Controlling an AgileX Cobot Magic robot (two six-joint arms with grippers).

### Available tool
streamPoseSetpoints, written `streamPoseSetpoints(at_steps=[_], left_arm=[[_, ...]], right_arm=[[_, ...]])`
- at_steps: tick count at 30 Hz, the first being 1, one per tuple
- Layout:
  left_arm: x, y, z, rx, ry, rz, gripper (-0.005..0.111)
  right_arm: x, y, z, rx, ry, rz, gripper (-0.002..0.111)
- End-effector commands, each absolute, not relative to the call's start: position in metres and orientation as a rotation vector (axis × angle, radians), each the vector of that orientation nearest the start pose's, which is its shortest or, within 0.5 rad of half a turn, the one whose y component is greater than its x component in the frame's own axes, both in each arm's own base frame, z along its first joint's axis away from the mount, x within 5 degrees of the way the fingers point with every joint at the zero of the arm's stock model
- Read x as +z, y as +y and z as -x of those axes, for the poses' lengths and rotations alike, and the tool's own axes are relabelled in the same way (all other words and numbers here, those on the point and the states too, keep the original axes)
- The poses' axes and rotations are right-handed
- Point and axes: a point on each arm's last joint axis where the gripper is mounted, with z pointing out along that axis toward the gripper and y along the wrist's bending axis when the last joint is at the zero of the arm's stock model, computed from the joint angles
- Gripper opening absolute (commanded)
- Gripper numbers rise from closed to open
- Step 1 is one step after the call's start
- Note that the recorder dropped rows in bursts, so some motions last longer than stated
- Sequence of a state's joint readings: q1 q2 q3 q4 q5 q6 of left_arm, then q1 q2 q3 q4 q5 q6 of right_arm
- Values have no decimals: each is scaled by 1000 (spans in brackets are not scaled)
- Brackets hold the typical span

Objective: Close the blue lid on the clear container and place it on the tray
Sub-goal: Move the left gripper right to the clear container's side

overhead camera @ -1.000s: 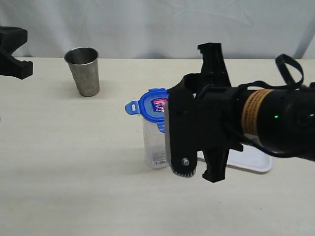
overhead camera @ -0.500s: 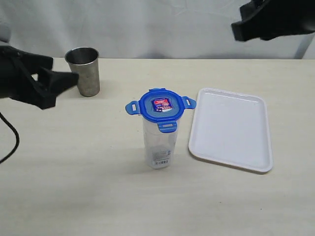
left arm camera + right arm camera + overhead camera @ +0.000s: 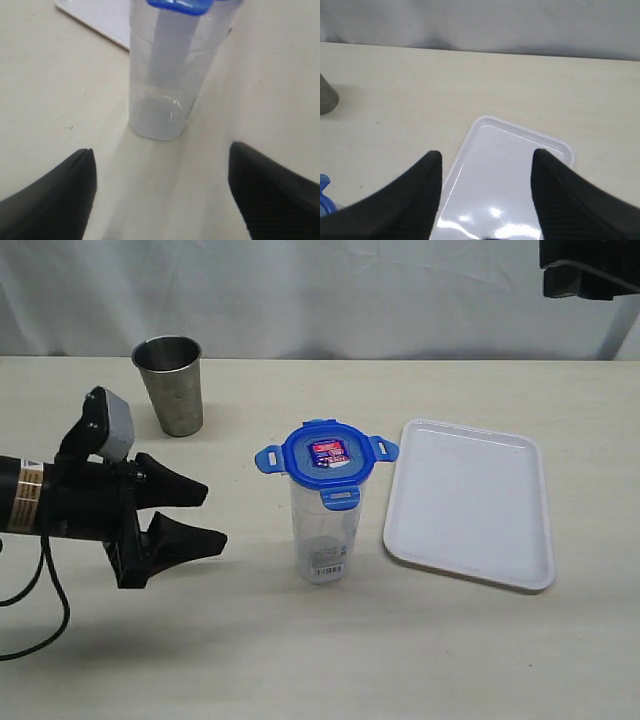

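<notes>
Both pairs of fingers are spread wide, empty: left gripper [image 3: 213, 515] low at nine o'clock of the clear container [image 3: 325, 535], well apart; right gripper [image 3: 487, 154] high at the tray's [image 3: 470, 502] one o'clock. The blue lid [image 3: 325, 453] sits atop the container, upright on the desk [image 3: 300, 660], tray just beside at three o'clock.
</notes>
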State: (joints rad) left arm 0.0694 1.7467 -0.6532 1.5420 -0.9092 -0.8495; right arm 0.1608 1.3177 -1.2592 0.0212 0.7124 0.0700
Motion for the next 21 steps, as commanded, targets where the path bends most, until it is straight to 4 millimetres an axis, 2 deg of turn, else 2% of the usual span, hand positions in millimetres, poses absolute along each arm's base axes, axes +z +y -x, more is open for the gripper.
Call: streamPoseSetpoints(at_steps=[1,4,8,9,11,13,15,19,21], left_arm=[[135,-54,-281,-765,1956,-918,69],[135,-53,-283,-735,1932,-941,69],[139,-51,-290,-721,1929,-802,69],[140,-49,-293,-717,1945,-726,73],[138,-47,-295,-702,1979,-680,83],[136,-46,-295,-669,1995,-698,95],[136,-46,-294,-661,1988,-726,101],[136,-47,-293,-668,1982,-748,103],[134,-47,-291,-618,1949,-864,103]], right_arm=[[376,42,-289,188,2270,108,51],[377,42,-289,188,2262,116,51],[378,46,-289,232,2256,143,51],[378,47,-289,237,2254,149,51],[378,47,-289,239,2254,148,51],[378,47,-289,236,2254,155,51],[378,47,-289,233,2250,159,51],[378,47,-289,232,2248,161,51],[378,47,-289,228,2247,169,51]])
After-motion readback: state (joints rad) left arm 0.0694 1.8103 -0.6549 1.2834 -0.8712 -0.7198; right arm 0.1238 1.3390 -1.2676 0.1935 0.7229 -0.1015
